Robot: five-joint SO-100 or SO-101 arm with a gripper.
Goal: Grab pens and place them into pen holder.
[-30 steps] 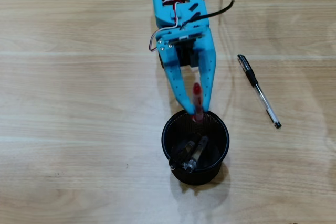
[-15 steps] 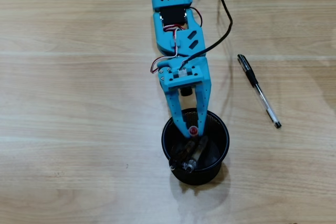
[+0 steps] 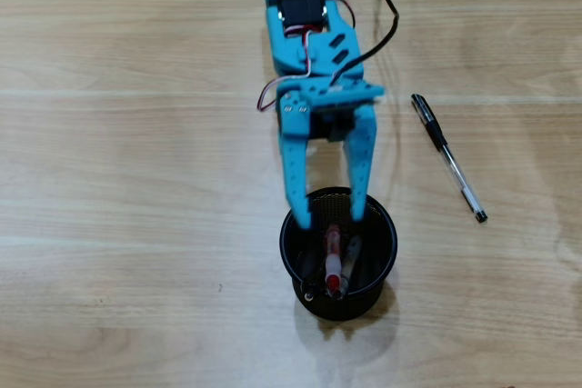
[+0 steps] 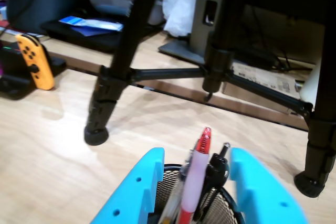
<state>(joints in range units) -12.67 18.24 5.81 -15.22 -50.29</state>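
Observation:
The black mesh pen holder stands on the wooden table just below my blue gripper. My gripper is open, one finger at each side of the holder's far rim, and grips nothing. A red-clear pen leans inside the holder with two other pens beside it. A black-and-clear pen lies on the table to the right, apart from the gripper. In the wrist view the gripper straddles the holder, with the red-clear pen and a black pen sticking up between the fingers, untouched.
A black cable runs along the arm's right side. The wrist view shows black tripod legs and a foot on the table beyond the holder. At the far left sits an orange controller.
The gripper has opened and let go of the red-clear pen, which now rests in the holder. The gripper has drawn back slightly toward the holder's far rim.

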